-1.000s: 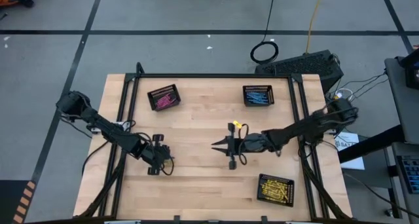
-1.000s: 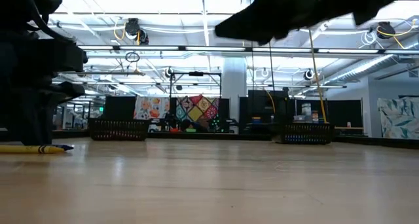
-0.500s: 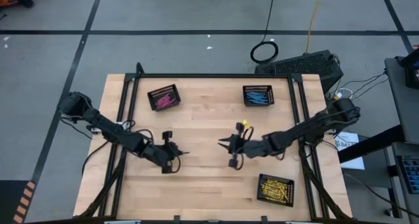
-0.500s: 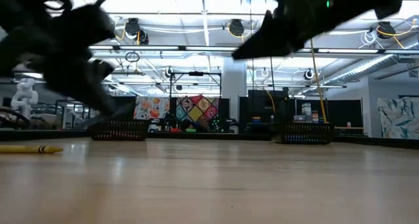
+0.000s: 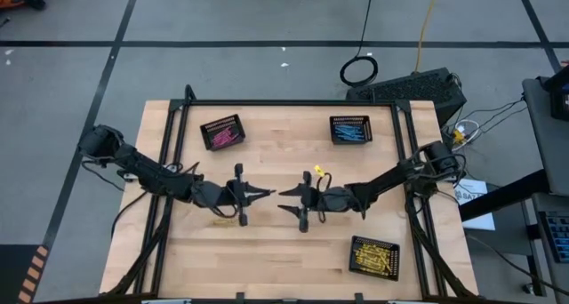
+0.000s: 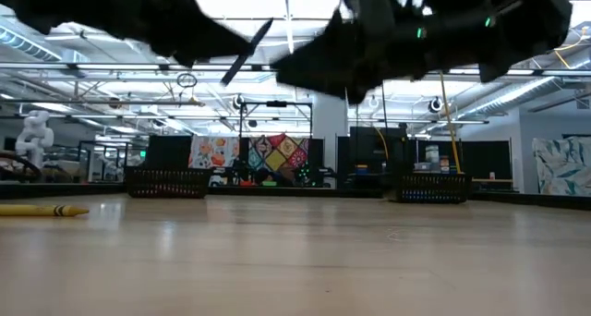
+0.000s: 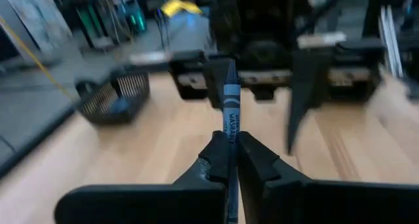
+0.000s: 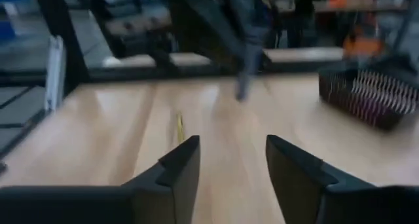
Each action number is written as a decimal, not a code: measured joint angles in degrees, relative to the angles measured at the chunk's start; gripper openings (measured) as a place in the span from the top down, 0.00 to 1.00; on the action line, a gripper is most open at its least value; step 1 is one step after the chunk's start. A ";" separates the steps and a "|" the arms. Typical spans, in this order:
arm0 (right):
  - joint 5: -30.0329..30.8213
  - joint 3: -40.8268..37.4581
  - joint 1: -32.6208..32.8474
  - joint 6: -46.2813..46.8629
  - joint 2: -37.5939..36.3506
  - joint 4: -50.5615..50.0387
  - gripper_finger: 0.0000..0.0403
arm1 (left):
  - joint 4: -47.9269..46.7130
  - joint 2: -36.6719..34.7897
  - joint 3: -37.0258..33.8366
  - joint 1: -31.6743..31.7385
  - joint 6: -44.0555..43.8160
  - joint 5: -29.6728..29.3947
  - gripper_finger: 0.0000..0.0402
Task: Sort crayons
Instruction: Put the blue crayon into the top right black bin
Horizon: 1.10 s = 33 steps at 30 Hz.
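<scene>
My left gripper (image 5: 253, 195) is above the middle of the table, shut on a blue crayon (image 7: 230, 106) whose tip slants up toward my right gripper (image 5: 289, 198). My right gripper (image 8: 232, 171) faces it, open and empty, a short way off; the crayon (image 8: 244, 61) shows beyond its fingers, apart from them. A yellow crayon (image 6: 42, 210) lies flat on the table below and behind my left gripper; it also shows in the right wrist view (image 8: 180, 128). My left gripper pinches the blue crayon near its middle between its two fingers. The crayon stands steeply across the fingers, its tip slanting up and ahead. The fingers come about level from the table's left. The crayon is lifted clear of the table.
Three black mesh baskets stand on the table: one with pink crayons at the far left (image 5: 220, 132), one with blue crayons at the far right (image 5: 350, 129), one with yellow crayons at the near right (image 5: 373, 257). Bare wood lies between them.
My left gripper has risen from the table beside the yellow crayon and gone toward the table's right, turning from pointing down to about level, with the blue crayon lifted clear. My right gripper has gone toward the table's left, toward my left gripper.
</scene>
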 joint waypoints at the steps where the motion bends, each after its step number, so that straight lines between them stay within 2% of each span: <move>1: 1.27 0.00 0.10 -0.72 -0.24 1.79 0.58 | 2.11 0.00 0.00 0.29 1.00 0.00 0.98; 3: 3.56 0.01 0.16 -1.66 -0.33 6.33 0.57 | 5.14 -0.02 0.00 0.63 2.83 0.01 0.98; 8: 2.17 0.02 0.18 -6.89 -0.28 14.67 0.58 | 7.54 -0.02 -0.02 0.82 5.12 0.16 0.98; 10: 3.33 0.02 0.61 -8.17 -0.24 17.55 0.60 | 7.51 -0.02 -0.02 0.85 5.49 0.19 0.98; 15: 4.91 0.02 0.01 -8.34 -0.24 19.49 0.65 | 7.92 -0.02 -0.02 0.84 5.53 0.23 0.98; 21: 2.12 2.10 -0.61 -8.85 -0.24 18.28 0.68 | 8.11 -0.02 -0.02 0.82 5.54 0.30 0.98; 25: 0.23 5.06 -0.77 -9.65 -0.26 13.08 0.72 | 8.13 -0.02 -0.02 0.79 5.55 0.50 0.98; 29: 0.82 6.92 -0.77 -11.28 -0.26 8.33 0.81 | 8.13 -0.02 -0.02 0.75 5.57 0.77 0.98; 33: 1.24 7.13 -0.77 -12.09 -0.26 7.81 0.95 | 8.12 -0.02 -0.02 0.71 5.57 0.96 0.98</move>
